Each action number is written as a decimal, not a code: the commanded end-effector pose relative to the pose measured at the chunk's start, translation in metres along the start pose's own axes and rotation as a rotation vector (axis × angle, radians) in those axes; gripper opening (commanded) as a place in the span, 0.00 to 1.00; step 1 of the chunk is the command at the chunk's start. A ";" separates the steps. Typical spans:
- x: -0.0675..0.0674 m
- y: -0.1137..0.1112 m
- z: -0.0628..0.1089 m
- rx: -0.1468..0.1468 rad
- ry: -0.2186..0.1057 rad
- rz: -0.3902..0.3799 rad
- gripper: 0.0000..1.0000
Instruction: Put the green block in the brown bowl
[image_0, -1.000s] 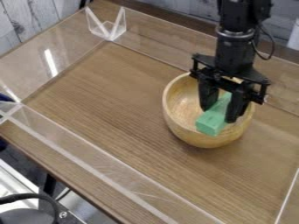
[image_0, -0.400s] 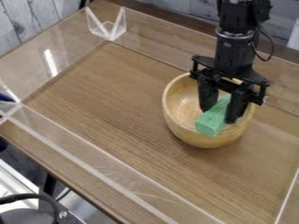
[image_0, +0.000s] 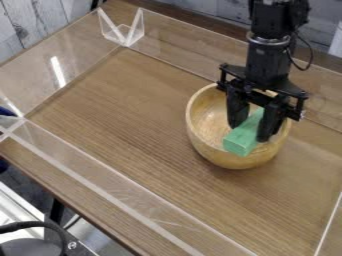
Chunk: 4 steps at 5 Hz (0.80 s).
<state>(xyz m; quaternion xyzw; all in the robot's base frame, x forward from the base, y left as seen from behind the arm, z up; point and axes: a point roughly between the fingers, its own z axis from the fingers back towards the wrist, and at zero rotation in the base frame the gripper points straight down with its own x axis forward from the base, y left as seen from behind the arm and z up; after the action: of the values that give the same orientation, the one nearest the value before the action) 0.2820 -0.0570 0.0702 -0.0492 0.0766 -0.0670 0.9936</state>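
The brown bowl (image_0: 207, 138) rests on the wooden table toward the right. Inside it the green block (image_0: 246, 133) leans tilted, its lower end over the bowl's front wall. My black gripper (image_0: 257, 122) points straight down into the bowl, its fingers (image_0: 274, 118) closed on the block's upper end. The gripper body hides the top of the block and part of the bowl's far rim.
A low clear plastic wall (image_0: 80, 160) runs along the front and left of the wooden table (image_0: 120, 110). A clear plastic piece (image_0: 120, 28) stands at the far left corner. Cables hang behind the arm at the upper right.
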 end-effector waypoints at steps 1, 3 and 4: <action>0.009 0.001 0.015 -0.003 -0.053 -0.001 0.00; 0.009 0.003 0.015 -0.007 -0.045 0.005 0.00; 0.009 0.004 0.015 -0.009 -0.042 0.009 0.00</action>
<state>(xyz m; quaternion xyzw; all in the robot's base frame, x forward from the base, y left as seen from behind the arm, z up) 0.2826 -0.0535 0.0698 -0.0518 0.0839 -0.0595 0.9933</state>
